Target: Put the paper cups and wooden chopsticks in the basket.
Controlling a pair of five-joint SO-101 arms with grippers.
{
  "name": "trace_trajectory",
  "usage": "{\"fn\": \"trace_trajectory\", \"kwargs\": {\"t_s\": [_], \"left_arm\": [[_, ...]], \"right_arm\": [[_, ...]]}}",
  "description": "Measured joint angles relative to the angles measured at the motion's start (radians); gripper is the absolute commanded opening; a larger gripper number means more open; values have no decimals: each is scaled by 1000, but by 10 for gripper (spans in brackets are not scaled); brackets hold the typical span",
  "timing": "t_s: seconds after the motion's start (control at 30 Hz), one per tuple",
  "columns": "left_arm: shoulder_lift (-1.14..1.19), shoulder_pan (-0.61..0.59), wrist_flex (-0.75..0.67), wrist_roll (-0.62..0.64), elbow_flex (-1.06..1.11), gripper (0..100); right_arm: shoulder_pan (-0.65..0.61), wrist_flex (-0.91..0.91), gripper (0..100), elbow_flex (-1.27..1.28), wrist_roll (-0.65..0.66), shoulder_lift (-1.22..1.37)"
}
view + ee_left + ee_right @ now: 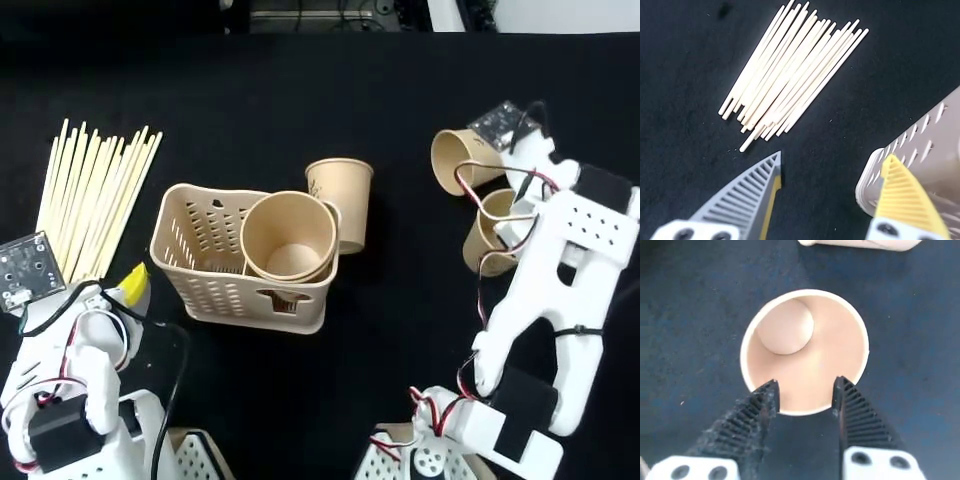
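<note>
my left gripper (834, 156) is spread wide with nothing between the jaws. it hangs over the black table (300, 90), between the chopsticks (790, 75) and a corner of the basket (920, 155). its yellow finger (900, 195) sits over that basket corner. the grey finger (757, 187) is near the closest chopstick ends, not touching them.

the chopsticks lie flat in one loose bundle on the table. in the high view they are left of the basket and apart from it. the basket stands mid-table with nested cups (288, 240) in its right end, mouths up. a single cup (340, 195) lies on its side just behind the basket, close against its far rim.

my right gripper (806, 383) is open too, not clamped on anything. the jaws sit either side of the near rim of an upright cup (805, 345), whose mouth faces my wrist camera. the fingertips look level with the rim, but i can't tell if they touch it. a tipped cup (860, 242) lies on its side just beyond.

in the high view both of these cups are by my right arm, well to the right of the basket. the upright one is half hidden under the arm.
</note>
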Motion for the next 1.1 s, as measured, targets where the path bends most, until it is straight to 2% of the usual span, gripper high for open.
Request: {"fn": "trace_trajectory", "kwargs": {"t_s": [0.27,0.47,0.53,0.73,0.87,1.1], "left_arm": [[0,0,0,0,0,307],[0,0,0,0,0,307],[0,0,0,0,0,307],[0,0,0,0,0,307],[0,0,0,0,0,307],[0,0,0,0,0,307]], "right_arm": [[2,-95,219,141,35,0],[2,-104,475,155,81,0],[2,-104,514,155,107,0],[2,-97,461,160,127,0],[2,-9,430,135,127,0],[3,64,420,48,127,0]]}}
